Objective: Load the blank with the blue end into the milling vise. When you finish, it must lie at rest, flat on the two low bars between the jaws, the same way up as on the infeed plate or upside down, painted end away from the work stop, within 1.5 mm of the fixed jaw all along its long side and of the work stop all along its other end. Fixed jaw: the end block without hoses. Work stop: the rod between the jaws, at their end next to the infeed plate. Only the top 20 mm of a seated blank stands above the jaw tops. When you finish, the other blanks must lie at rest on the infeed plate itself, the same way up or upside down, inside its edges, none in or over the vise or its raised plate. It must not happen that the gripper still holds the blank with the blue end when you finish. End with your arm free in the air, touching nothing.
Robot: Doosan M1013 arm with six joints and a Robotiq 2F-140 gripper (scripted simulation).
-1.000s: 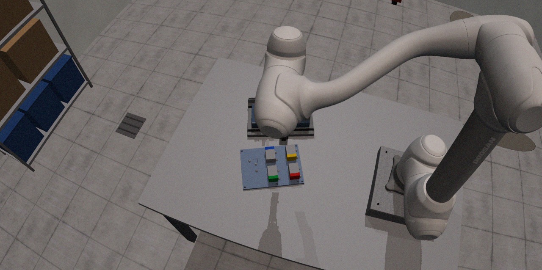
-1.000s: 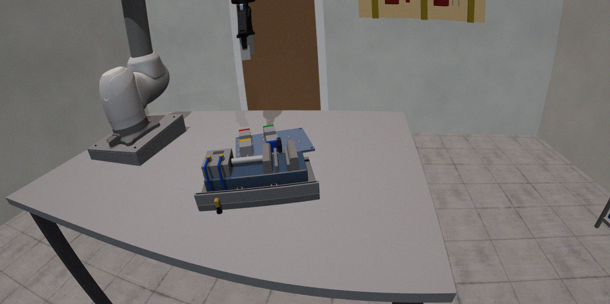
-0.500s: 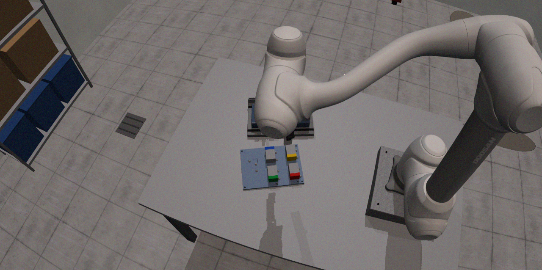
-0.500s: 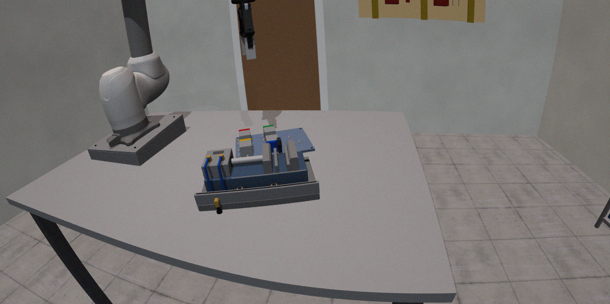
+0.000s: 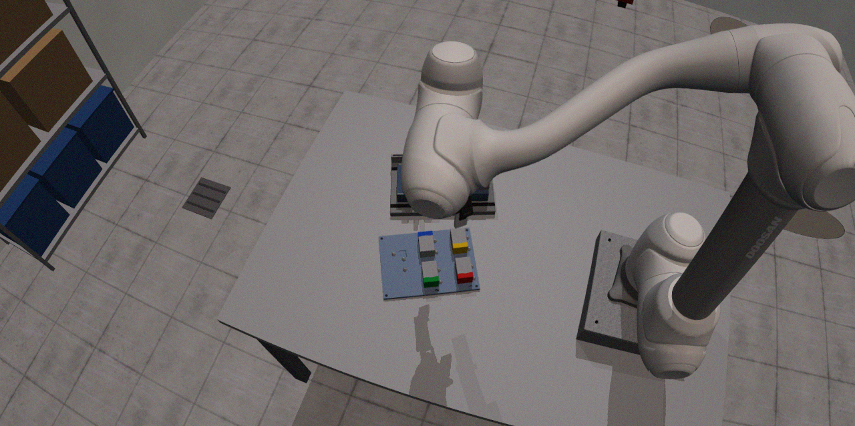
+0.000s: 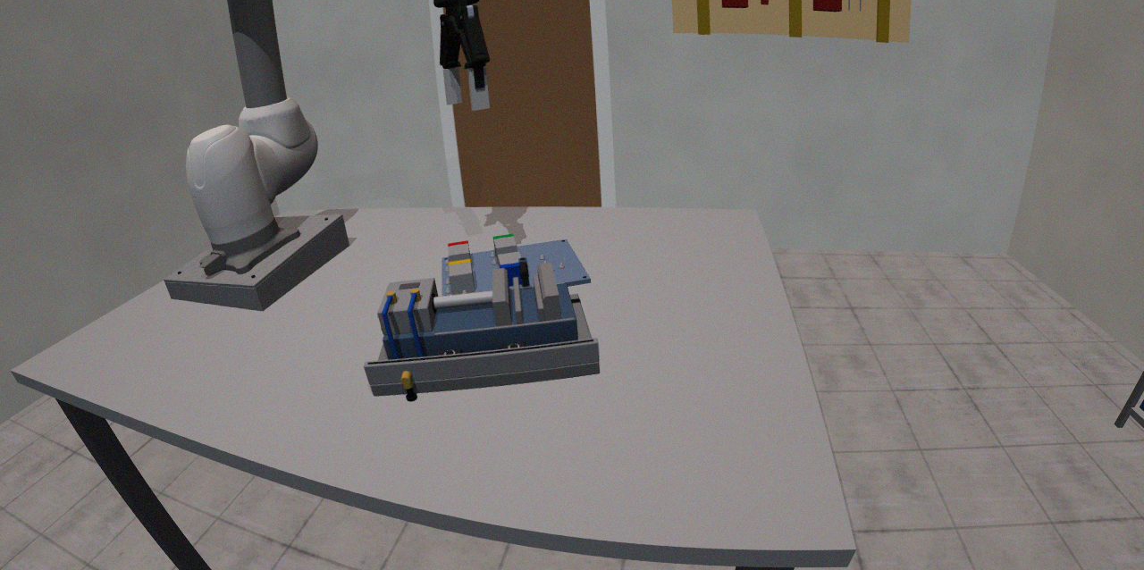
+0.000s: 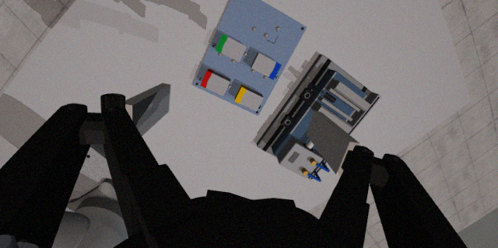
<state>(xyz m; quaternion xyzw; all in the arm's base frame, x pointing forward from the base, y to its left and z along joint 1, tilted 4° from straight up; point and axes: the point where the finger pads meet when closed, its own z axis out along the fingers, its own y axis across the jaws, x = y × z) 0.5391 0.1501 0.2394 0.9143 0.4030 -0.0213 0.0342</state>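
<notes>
The blank with the blue end lies flat on the light-blue infeed plate, its blue end towards the vise. Blanks with a green end, a yellow end and a red end lie beside it. The milling vise stands next to the plate, with nothing between its jaws. In the top view the arm hides most of the vise. My gripper is open and empty. It hangs high above the table, near the plate.
The robot base stands on the table to one side of the plate. The hose block is at the vise's end nearest that base. A shelf and a red cabinet stand off the table.
</notes>
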